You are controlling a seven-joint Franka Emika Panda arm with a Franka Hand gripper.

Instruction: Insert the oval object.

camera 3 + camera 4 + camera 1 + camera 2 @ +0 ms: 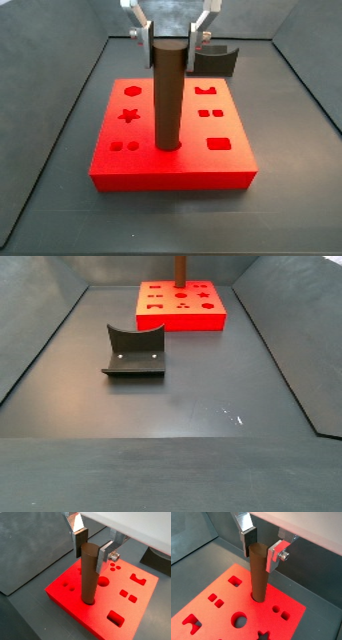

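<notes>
Red block (pixel 171 150) fills the near part of a side view, its top face cut with shaped holes, and the oval object (pixel 167 95) stands upright at the middle hole of the row nearest the camera. Its long axis runs straight up and down, lower end at the mouth of the hole and top end pointing up between the fingers (pixel 107 556). The gripper (pixel 168 40) hangs directly above the block, one flat silver plate on either side of the rod's top. In both wrist views one plate lies against the rod while the dark pad of its partner stands a little off, so the fingers look slightly parted; whether they grip the rod cannot be told for sure. A dark curved holder (pixel 135 351) sits well apart on the grey tabletop (pixel 201 386). Judging from this, the rod is not yet seated and must still go down into the hole, and any retreat should go straight up along its axis.
</notes>
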